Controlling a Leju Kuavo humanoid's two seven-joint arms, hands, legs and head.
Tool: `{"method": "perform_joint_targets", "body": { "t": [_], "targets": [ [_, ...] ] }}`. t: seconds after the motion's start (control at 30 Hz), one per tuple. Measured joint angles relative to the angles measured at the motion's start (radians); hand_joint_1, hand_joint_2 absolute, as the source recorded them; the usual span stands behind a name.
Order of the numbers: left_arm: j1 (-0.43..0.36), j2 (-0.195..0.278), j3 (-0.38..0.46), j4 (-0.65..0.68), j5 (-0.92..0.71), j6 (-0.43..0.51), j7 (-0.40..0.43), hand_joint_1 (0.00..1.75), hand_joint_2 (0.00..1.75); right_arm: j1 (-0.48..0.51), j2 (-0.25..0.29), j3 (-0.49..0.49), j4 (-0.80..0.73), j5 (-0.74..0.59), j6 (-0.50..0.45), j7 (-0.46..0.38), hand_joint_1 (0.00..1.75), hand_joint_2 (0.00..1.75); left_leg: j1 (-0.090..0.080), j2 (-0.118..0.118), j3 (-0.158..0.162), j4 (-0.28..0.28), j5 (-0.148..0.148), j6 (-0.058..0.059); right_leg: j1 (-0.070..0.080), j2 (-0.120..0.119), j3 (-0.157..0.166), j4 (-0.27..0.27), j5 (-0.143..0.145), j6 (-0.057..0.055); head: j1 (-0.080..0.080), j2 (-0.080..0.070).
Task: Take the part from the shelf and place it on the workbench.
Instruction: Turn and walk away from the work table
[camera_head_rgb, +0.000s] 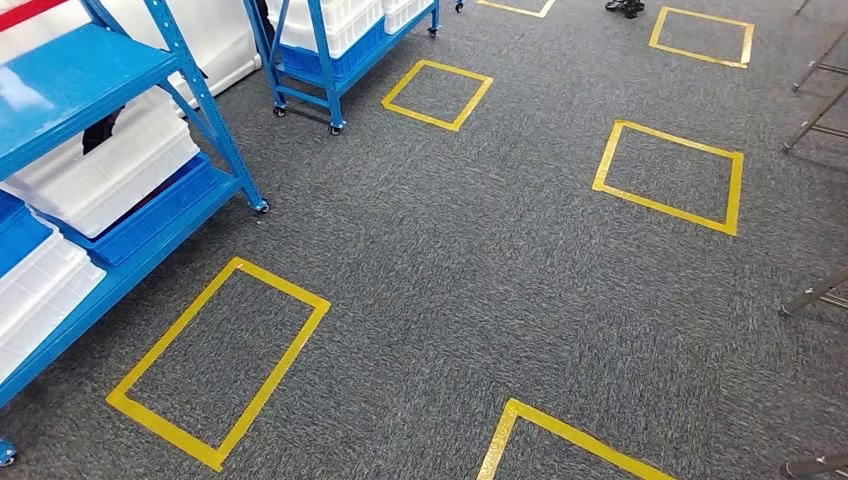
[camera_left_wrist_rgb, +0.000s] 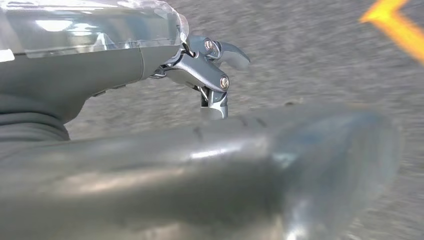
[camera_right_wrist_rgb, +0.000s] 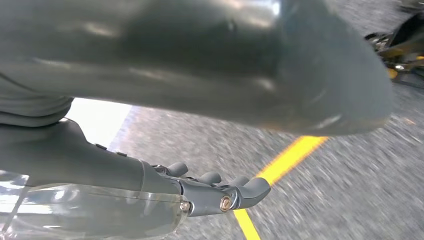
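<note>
Left hand (camera_left_wrist_rgb: 210, 75) curled, empty; right hand (camera_right_wrist_rgb: 215, 192) empty.

You have grey carpet floor (camera_head_rgb: 480, 280) marked with yellow tape rectangles (camera_head_rgb: 220, 362). The near blue shelf (camera_head_rgb: 90, 70) stands at the left on castors; its lower tier carries white bins (camera_head_rgb: 105, 175) resting in blue trays (camera_head_rgb: 160, 212). A second blue shelf (camera_head_rgb: 330, 50) stands farther back, also holding white bins over a blue tray. Note metal legs (camera_head_rgb: 815, 295) at the right edge.
</note>
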Motion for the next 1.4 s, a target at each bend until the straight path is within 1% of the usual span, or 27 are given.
{"method": "perform_joint_targets", "body": {
  "t": [0.07, 0.13, 0.2, 0.27, 0.33, 0.37, 0.4, 0.43, 0.5, 0.57, 0.63, 0.67, 0.7, 0.77, 0.83, 0.87, 0.9, 0.93, 1.0, 1.07, 1.13, 1.17, 1.23, 1.3, 1.33, 1.37, 1.4],
  "targets": [
    [-0.003, 0.009, -0.008, 0.007, -0.003, 0.003, 0.065, 0.00, 0.00, -0.003, -0.002, -0.015, 0.001, -0.002, -0.012, -0.026, 0.00, 0.00, -0.001, -0.014, -0.009, 0.005, -0.002, -0.012, 0.002, 0.021, 0.016, -0.045, 0.011, -0.007, 0.000, 0.000],
    [-0.003, 0.017, -0.013, 0.011, -0.003, 0.003, 0.105, 0.00, 0.00, -0.010, -0.003, -0.022, 0.001, -0.001, -0.018, -0.038, 0.00, 0.00, 0.001, -0.026, -0.015, 0.006, -0.001, -0.023, 0.002, -0.002, 0.016, -0.049, 0.014, -0.020, 0.000, 0.000],
    [-0.003, 0.022, -0.014, 0.016, 0.000, -0.002, 0.133, 0.00, 0.00, -0.017, -0.003, -0.025, 0.000, 0.002, -0.023, -0.047, 0.00, 0.00, 0.000, 0.004, -0.032, 0.042, -0.025, -0.033, 0.000, -0.027, 0.018, -0.056, 0.018, -0.034, 0.000, 0.000],
    [-0.005, 0.024, -0.014, 0.020, 0.001, -0.008, 0.161, 0.00, 0.00, -0.020, -0.002, -0.029, 0.000, 0.004, -0.028, -0.056, 0.00, 0.00, 0.001, 0.057, -0.085, 0.158, -0.091, -0.040, 0.004, -0.054, 0.019, -0.059, 0.018, -0.044, 0.000, 0.000],
    [-0.007, 0.027, -0.015, 0.023, -0.002, -0.020, 0.186, 0.00, 0.00, -0.020, -0.002, -0.034, 0.000, 0.003, -0.031, -0.061, 0.00, 0.00, 0.005, 0.078, -0.144, 0.282, -0.141, -0.046, 0.008, -0.084, 0.020, -0.058, 0.015, -0.047, 0.000, 0.000],
    [-0.007, 0.029, -0.016, 0.024, -0.007, -0.029, 0.192, 0.00, 0.00, -0.020, -0.002, -0.037, 0.000, 0.000, -0.032, -0.062, 0.00, 0.00, 0.005, 0.082, -0.153, 0.301, -0.139, -0.048, 0.009, -0.098, 0.021, -0.058, 0.013, -0.047, 0.000, 0.000],
    [-0.006, 0.031, -0.019, 0.025, -0.014, -0.039, 0.188, 0.00, 0.00, -0.020, -0.002, -0.039, 0.000, -0.005, -0.033, -0.062, 0.00, 0.00, 0.006, 0.086, -0.140, 0.276, -0.117, -0.048, 0.010, -0.112, 0.023, -0.058, 0.011, -0.046, 0.000, 0.000],
    [-0.006, 0.035, -0.022, 0.027, -0.022, -0.051, 0.173, 0.00, 0.00, -0.019, -0.002, -0.043, 0.001, -0.011, -0.033, -0.059, 0.00, 0.00, 0.006, 0.095, -0.108, 0.217, -0.084, -0.046, 0.010, -0.124, 0.027, -0.058, 0.008, -0.044, 0.000, 0.000],
    [-0.008, 0.044, -0.034, 0.028, -0.041, -0.073, 0.114, 0.00, 0.00, -0.013, -0.001, -0.053, 0.004, -0.027, -0.034, -0.043, 0.00, 0.00, 0.000, 0.142, -0.032, 0.073, -0.029, -0.035, 0.013, -0.146, 0.035, -0.057, 0.001, -0.038, 0.000, 0.000],
    [-0.012, 0.053, -0.050, 0.028, -0.055, -0.088, 0.056, 0.00, 0.00, -0.007, 0.001, -0.064, 0.009, -0.037, -0.034, -0.023, 0.00, 0.00, -0.008, 0.169, -0.001, 0.009, -0.015, -0.023, 0.016, -0.165, 0.042, -0.057, -0.005, -0.028, 0.000, 0.000],
    [-0.013, 0.058, -0.063, 0.029, -0.063, -0.094, 0.018, 0.00, 0.00, -0.006, 0.005, -0.071, 0.012, -0.043, -0.034, -0.004, 0.00, 0.00, -0.008, 0.147, 0.000, 0.004, -0.012, -0.013, 0.016, -0.179, 0.048, -0.058, -0.009, -0.018, 0.000, 0.000],
    [-0.011, 0.060, -0.069, 0.029, -0.068, -0.096, -0.006, 0.00, 0.00, -0.006, 0.007, -0.075, 0.012, -0.048, -0.033, 0.010, 0.00, 0.00, -0.005, 0.137, 0.003, -0.002, -0.009, -0.008, 0.015, -0.166, 0.050, -0.054, -0.015, -0.013, 0.000, 0.000],
    [-0.011, 0.060, -0.077, 0.030, -0.076, -0.098, -0.038, 0.00, 0.00, -0.004, 0.010, -0.080, 0.013, -0.052, -0.033, 0.026, 0.00, 0.00, -0.002, 0.127, 0.007, -0.008, -0.005, -0.003, 0.012, -0.142, 0.043, -0.035, -0.030, -0.008, 0.000, 0.000],
    [-0.015, 0.061, -0.093, 0.033, -0.087, -0.100, -0.108, 0.00, 0.00, 0.002, 0.012, -0.091, 0.014, -0.058, -0.032, 0.055, 0.00, 0.00, 0.001, 0.105, 0.008, -0.015, 0.001, 0.005, 0.007, -0.080, -0.002, 0.062, -0.087, -0.004, 0.000, 0.000],
    [-0.022, 0.061, -0.108, 0.037, -0.091, -0.099, -0.145, 0.00, 0.00, 0.010, 0.013, -0.102, 0.017, -0.063, -0.033, 0.064, 0.00, 0.00, 0.001, 0.078, 0.005, -0.014, 0.003, 0.008, 0.006, -0.059, -0.069, 0.187, -0.136, -0.001, 0.000, 0.000],
    [-0.023, 0.061, -0.112, 0.039, -0.090, -0.096, -0.145, 0.00, 0.00, 0.012, 0.014, -0.107, 0.018, -0.064, -0.034, 0.061, 0.00, 0.00, 0.001, 0.063, 0.006, -0.013, 0.002, 0.007, 0.005, -0.057, -0.087, 0.214, -0.133, 0.000, 0.000, 0.000],
    [-0.022, 0.061, -0.115, 0.042, -0.090, -0.093, -0.138, 0.00, 0.00, 0.014, 0.014, -0.111, 0.018, -0.066, -0.035, 0.055, 0.00, 0.00, 0.001, 0.048, 0.007, -0.011, 0.001, 0.006, 0.005, -0.055, -0.087, 0.204, -0.110, 0.000, 0.000, 0.000],
    [-0.021, 0.062, -0.117, 0.044, -0.090, -0.087, -0.124, 0.00, 0.00, 0.014, 0.015, -0.114, 0.019, -0.066, -0.037, 0.047, 0.00, 0.00, 0.001, 0.034, 0.010, -0.010, 0.000, 0.003, 0.003, -0.050, -0.070, 0.155, -0.070, 0.000, 0.000, 0.000],
    [-0.016, 0.062, -0.118, 0.050, -0.088, -0.072, -0.081, 0.00, 0.00, 0.015, 0.015, -0.118, 0.020, -0.066, -0.042, 0.029, 0.00, 0.00, 0.002, 0.009, 0.010, -0.003, -0.006, -0.004, -0.001, -0.009, -0.018, 0.023, 0.000, -0.001, 0.000, 0.000],
    [-0.010, 0.062, -0.118, 0.055, -0.088, -0.054, -0.034, 0.00, 0.00, 0.015, 0.016, -0.120, 0.021, -0.065, -0.047, 0.016, 0.00, 0.00, 0.002, -0.011, 0.004, 0.003, -0.008, -0.015, -0.002, 0.023, 0.007, -0.041, 0.019, -0.003, 0.000, 0.000],
    [-0.003, 0.062, -0.118, 0.059, -0.087, -0.044, -0.008, 0.00, 0.00, 0.011, 0.017, -0.123, 0.022, -0.064, -0.050, 0.010, 0.00, 0.00, 0.005, -0.032, -0.002, 0.002, -0.007, -0.026, 0.000, 0.009, 0.009, -0.044, 0.017, -0.011, 0.000, 0.000],
    [0.002, 0.062, -0.118, 0.061, -0.087, -0.042, -0.002, 0.00, 0.00, 0.008, 0.019, -0.124, 0.022, -0.064, -0.050, 0.009, 0.00, 0.00, 0.005, -0.029, -0.005, 0.005, -0.010, -0.031, 0.000, -0.003, 0.012, -0.049, 0.017, -0.017, 0.000, 0.000],
    [0.006, 0.063, -0.118, 0.064, -0.087, -0.040, 0.006, 0.00, 0.00, 0.006, 0.022, -0.124, 0.022, -0.063, -0.050, 0.007, 0.00, 0.00, 0.004, 0.016, -0.030, 0.054, -0.041, -0.040, -0.002, -0.030, 0.018, -0.058, 0.019, -0.032, 0.000, 0.000],
    [0.005, 0.062, -0.118, 0.067, -0.087, -0.038, 0.020, 0.00, 0.00, 0.009, 0.023, -0.124, 0.022, -0.061, -0.051, 0.006, 0.00, 0.00, 0.005, 0.069, -0.089, 0.176, -0.103, -0.048, 0.002, -0.059, 0.021, -0.061, 0.017, -0.042, 0.000, 0.000],
    [0.004, 0.062, -0.118, 0.068, -0.086, -0.037, 0.029, 0.00, 0.00, 0.010, 0.023, -0.124, 0.022, -0.060, -0.051, 0.006, 0.00, 0.00, 0.008, 0.077, -0.122, 0.242, -0.127, -0.052, 0.004, -0.073, 0.022, -0.061, 0.015, -0.044, 0.000, 0.000],
    [0.005, 0.061, -0.118, 0.069, -0.084, -0.034, 0.038, 0.00, 0.00, 0.010, 0.023, -0.124, 0.022, -0.057, -0.052, 0.006, 0.00, 0.00, 0.010, 0.081, -0.143, 0.283, -0.136, -0.055, 0.005, -0.087, 0.024, -0.060, 0.012, -0.044, 0.000, 0.000],
    [0.008, 0.060, -0.117, 0.070, -0.080, -0.031, 0.044, 0.00, 0.00, 0.010, 0.023, -0.124, 0.022, -0.052, -0.052, 0.008, 0.00, 0.00, 0.011, 0.084, -0.147, 0.289, -0.124, -0.056, 0.006, -0.099, 0.026, -0.060, 0.009, -0.044, 0.000, 0.000]
  ]
}}
